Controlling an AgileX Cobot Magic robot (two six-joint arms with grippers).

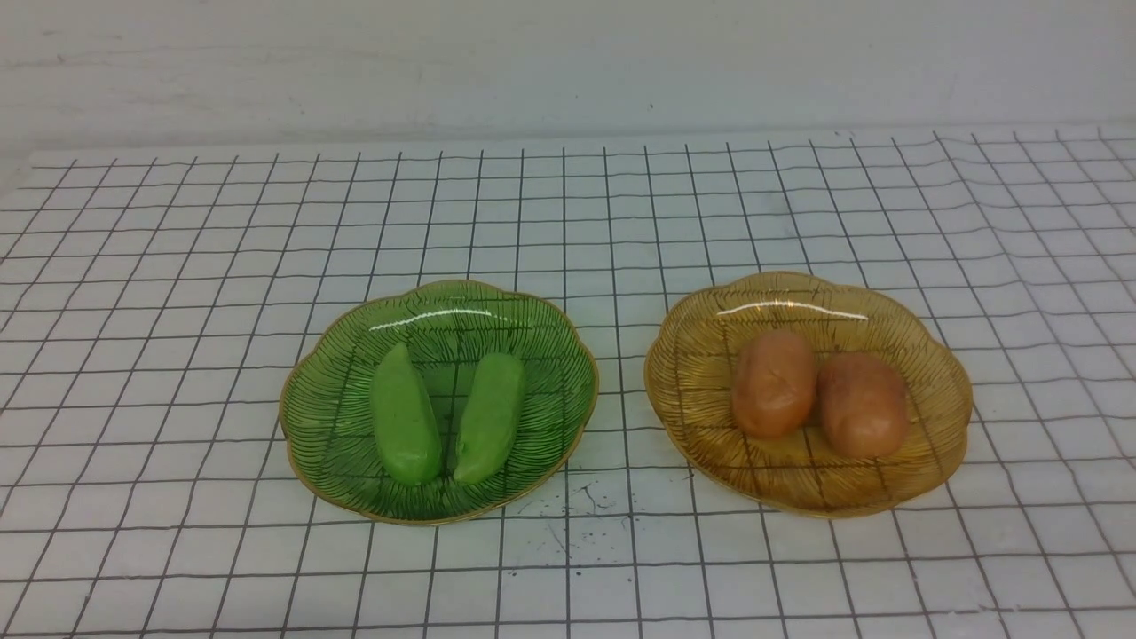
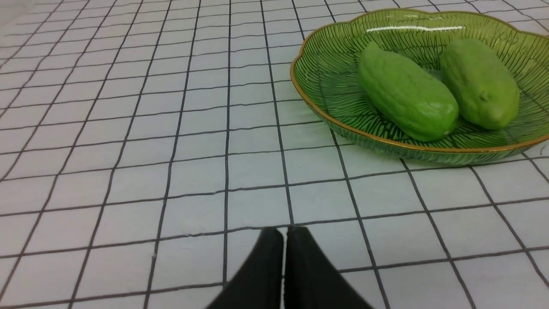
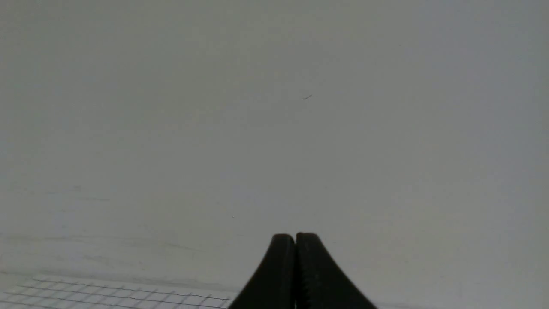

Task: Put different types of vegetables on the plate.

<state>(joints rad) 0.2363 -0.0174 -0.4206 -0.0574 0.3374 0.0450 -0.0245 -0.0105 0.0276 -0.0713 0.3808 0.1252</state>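
Note:
Two light green vegetables lie side by side on the green glass plate [image 1: 337,417]: one [image 1: 405,415] on the left and one [image 1: 491,417] on the right. Two orange-brown potato-like lumps [image 1: 774,383] [image 1: 863,405] lie touching on the amber glass plate [image 1: 701,373]. Neither gripper shows in the front view. My left gripper [image 2: 285,231] is shut and empty, low over the cloth, apart from the green plate [image 2: 326,77] with its vegetables [image 2: 405,92] [image 2: 478,83]. My right gripper [image 3: 295,237] is shut and empty, facing the bare wall.
A white cloth with a black grid [image 1: 177,266] covers the table. A pale wall [image 1: 568,62] stands behind it. Small dark specks [image 1: 577,510] mark the cloth between the plates, near the front.

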